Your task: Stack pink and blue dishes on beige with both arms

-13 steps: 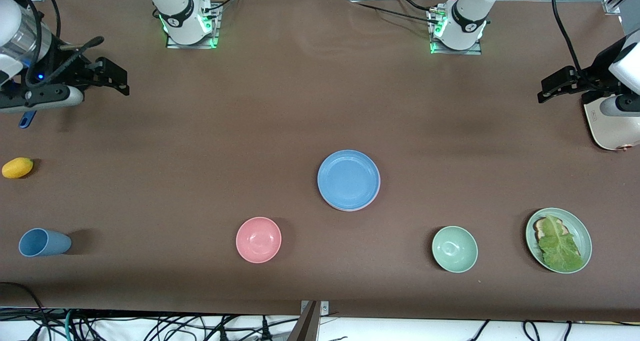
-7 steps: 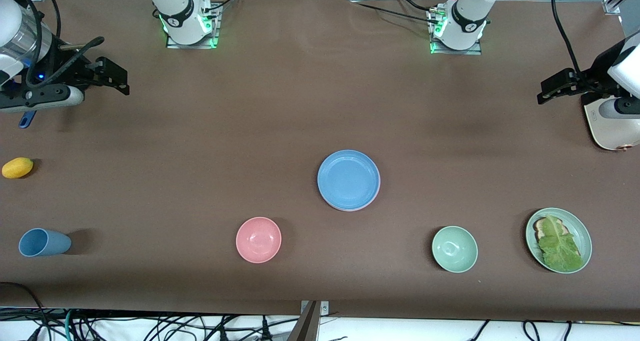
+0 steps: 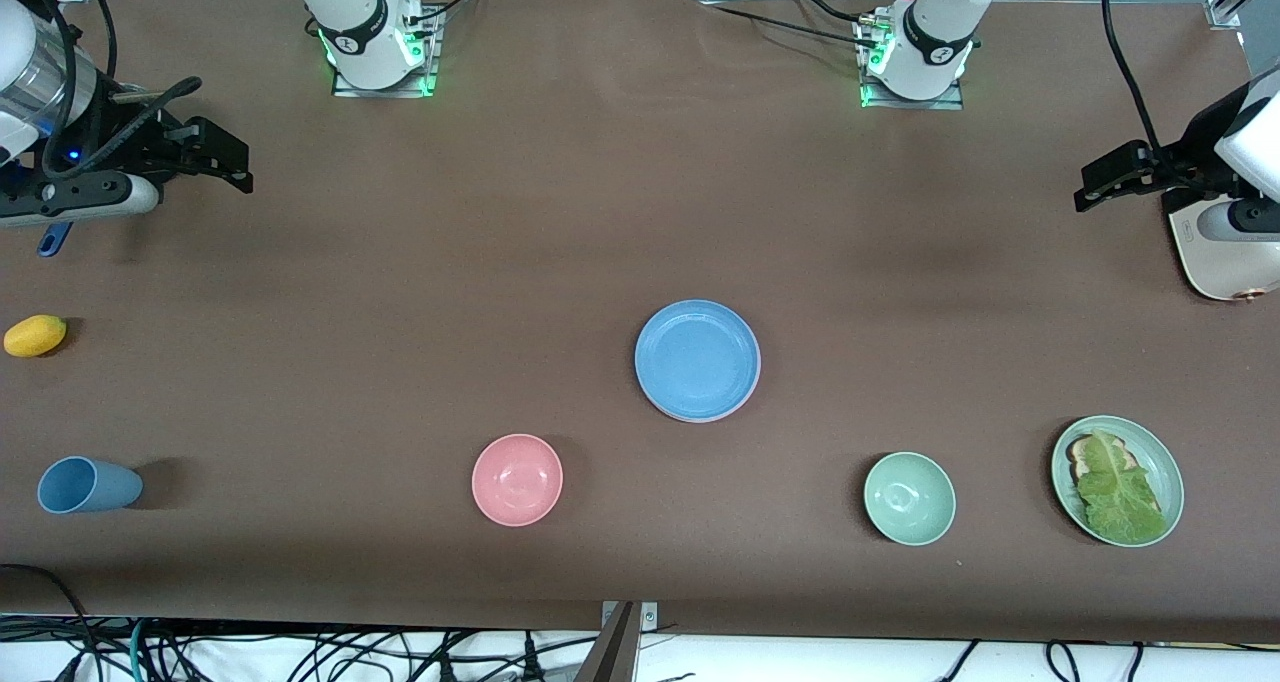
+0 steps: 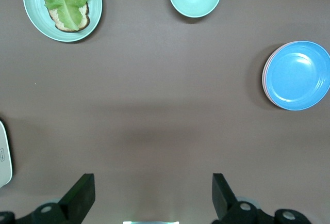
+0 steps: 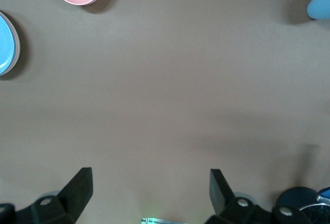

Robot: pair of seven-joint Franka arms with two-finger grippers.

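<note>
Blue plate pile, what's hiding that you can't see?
Front view: the blue plate covers the pink plate, just a rim in the left wrist view; no beige plate shows.
Front view: left gripper and the edge hide much of the toaster.
Front view: right gripper hides a blue-handled thing.

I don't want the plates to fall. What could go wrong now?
The blue plate tops the stack, with a pink rim peeking out beneath, so it may sit slightly off-centre and could slide if bumped. The pink bowl and green bowl lie nearer the camera; a low sweep might knock them. Both grippers, left and right, hang open at the table's ends, holding nothing.
</note>
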